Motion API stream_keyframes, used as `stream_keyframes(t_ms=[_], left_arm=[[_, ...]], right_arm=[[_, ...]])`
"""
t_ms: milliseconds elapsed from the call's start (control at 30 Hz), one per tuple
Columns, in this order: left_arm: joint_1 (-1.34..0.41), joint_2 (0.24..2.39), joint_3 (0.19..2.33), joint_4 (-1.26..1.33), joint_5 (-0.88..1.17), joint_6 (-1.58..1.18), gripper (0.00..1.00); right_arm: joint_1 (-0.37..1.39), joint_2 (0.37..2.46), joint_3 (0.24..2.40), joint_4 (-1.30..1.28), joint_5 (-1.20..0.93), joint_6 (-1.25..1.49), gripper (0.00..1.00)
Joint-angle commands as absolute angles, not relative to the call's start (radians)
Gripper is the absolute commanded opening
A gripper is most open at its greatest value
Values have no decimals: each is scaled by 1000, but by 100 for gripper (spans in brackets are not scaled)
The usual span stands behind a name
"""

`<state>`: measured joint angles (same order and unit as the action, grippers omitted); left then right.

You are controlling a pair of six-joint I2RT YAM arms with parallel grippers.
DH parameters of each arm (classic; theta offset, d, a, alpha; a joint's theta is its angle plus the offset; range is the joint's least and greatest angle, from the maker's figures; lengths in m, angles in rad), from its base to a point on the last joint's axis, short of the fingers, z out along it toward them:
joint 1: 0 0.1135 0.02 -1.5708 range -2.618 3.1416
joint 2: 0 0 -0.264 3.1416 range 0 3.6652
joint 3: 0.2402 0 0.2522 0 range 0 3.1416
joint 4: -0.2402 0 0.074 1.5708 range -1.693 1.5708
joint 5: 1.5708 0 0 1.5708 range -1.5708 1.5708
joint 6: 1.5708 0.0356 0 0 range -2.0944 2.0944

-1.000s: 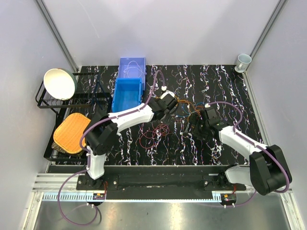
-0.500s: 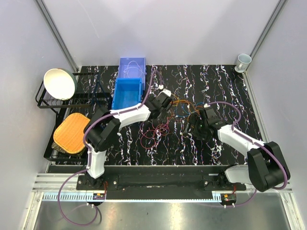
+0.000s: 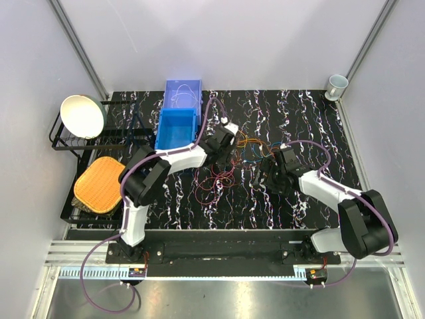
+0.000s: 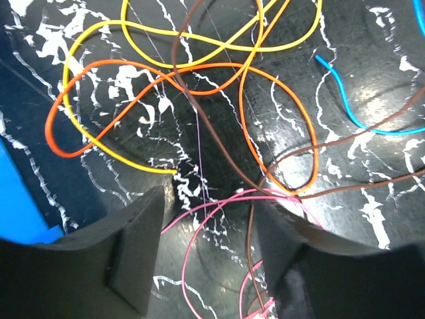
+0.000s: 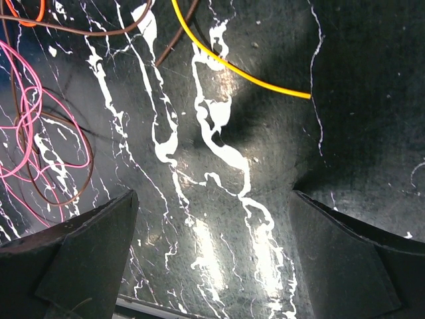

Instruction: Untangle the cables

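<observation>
The cables lie mid-table: orange, yellow, blue and brown loops [image 3: 250,146] between the arms, and red-pink loops [image 3: 216,183] nearer. My left gripper [image 3: 224,158] is open and low over them. In the left wrist view it [image 4: 209,256] straddles a pink loop [image 4: 183,268] and a brown wire [image 4: 250,246]. Ahead of it lie an orange loop [image 4: 316,153], a yellow end [image 4: 166,171] and a blue wire [image 4: 398,132]. My right gripper [image 3: 267,174] is open wide. In its wrist view it [image 5: 212,256] is over bare table, with a yellow wire [image 5: 246,74] and pink loops [image 5: 26,133] beyond.
A blue bin [image 3: 176,129] and a paler bin [image 3: 181,93] stand at the back, left of centre. A white bowl [image 3: 83,116] sits on a black rack and an orange mat [image 3: 99,183] is at the left. A cup [image 3: 337,84] stands at the back right corner.
The right gripper has hardly moved. The left one has come slightly lower, over the pink loops. The coloured loops now lie more spread between the arms.
</observation>
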<state>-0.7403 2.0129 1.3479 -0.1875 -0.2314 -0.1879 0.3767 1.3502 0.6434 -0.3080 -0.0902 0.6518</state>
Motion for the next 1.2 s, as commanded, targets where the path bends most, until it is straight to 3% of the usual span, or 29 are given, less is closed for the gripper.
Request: stream_keyframes(t_ms=[0, 100, 133, 200, 533, 867, 1167], left_arm=[[-727, 2033, 1359, -123, -181, -176, 50], [-727, 2026, 1351, -103, -164, -173, 27], [-727, 2023, 1347, -98, -163, -175, 12], [-727, 2020, 1353, -106, -172, -179, 0], [-729, 1817, 1431, -302, -252, -199, 0], [-802, 1539, 1675, -531, -373, -152, 0], [-907, 1402, 1910, -641, -453, -123, 0]], right_arm=[[376, 1368, 686, -281, -74, 635, 100], [376, 1379, 689, -275, -75, 634, 100], [376, 1388, 690, -275, -77, 635, 100], [374, 1393, 692, -272, -78, 635, 100], [376, 1405, 701, -256, -132, 634, 100], [376, 1427, 712, -215, -274, 673, 100], [376, 1243, 654, -178, -353, 726, 100]])
